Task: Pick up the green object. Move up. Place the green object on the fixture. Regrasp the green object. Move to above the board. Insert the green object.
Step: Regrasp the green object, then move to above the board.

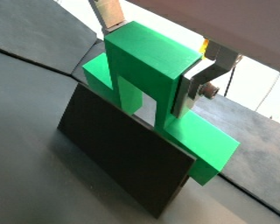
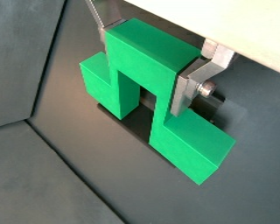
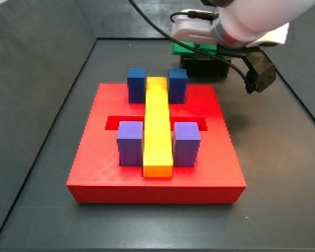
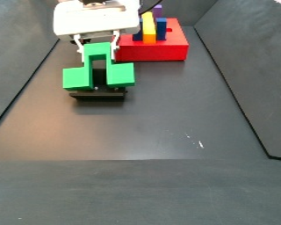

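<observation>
The two-finger parallel-jaw gripper (image 2: 154,63) is closed on the raised middle block of the bright green blocky plastic piece (image 2: 149,101); in both wrist views a flat silver finger (image 1: 210,77) presses each side of that block. The green piece sits lengthwise along the upright wall of the small black bracket fixture (image 1: 125,153), with both square feet on the same side of the wall. In a side view the gripper (image 4: 99,44) stands directly above the green piece (image 4: 96,75), which rests on the fixture (image 4: 98,93) on the dark floor, just beside the large red square board (image 4: 154,50). The board (image 3: 107,167) carries blue blocks (image 3: 138,84), purple blocks (image 3: 130,144) and a long yellow bar (image 3: 157,128).
</observation>
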Robot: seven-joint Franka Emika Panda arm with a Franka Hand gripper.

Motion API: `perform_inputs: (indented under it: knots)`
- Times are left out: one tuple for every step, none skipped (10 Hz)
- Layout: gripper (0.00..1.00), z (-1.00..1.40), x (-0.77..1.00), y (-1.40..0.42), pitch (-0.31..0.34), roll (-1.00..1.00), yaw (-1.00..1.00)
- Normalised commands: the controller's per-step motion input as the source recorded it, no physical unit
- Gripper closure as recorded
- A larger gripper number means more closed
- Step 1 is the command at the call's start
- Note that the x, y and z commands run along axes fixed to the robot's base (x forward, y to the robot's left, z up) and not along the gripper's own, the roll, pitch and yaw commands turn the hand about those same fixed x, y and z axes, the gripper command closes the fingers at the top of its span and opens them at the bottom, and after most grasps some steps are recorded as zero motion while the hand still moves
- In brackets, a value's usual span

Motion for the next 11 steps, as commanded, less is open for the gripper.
perform_inputs:
  knots:
    - [1.00,0.00,0.00,0.00,0.000,0.00,0.00]
    - [1.00,0.00,0.00,0.00,0.000,0.00,0.00]
    - [1.00,0.00,0.00,0.00,0.000,0.00,0.00]
    - [1.00,1.40,0.00,0.00,0.000,0.00,0.00]
    - [1.00,1.40,-0.05,0.03,0.026,0.01,0.02]
    - [1.00,1.40,-0.07,0.03,-0.006,-0.03,0.02]
    - [1.00,1.40,-0.08,0.04,-0.027,0.00,0.02]
    - [1.00,1.40,-0.06,0.03,0.003,0.00,0.01]
    - [1.00,1.40,-0.06,0.02,0.004,0.00,0.00]
    - [1.00,1.40,-0.06,0.03,0.012,0.00,0.00]
    - [1.00,0.57,-0.02,0.00,0.027,0.00,0.00]
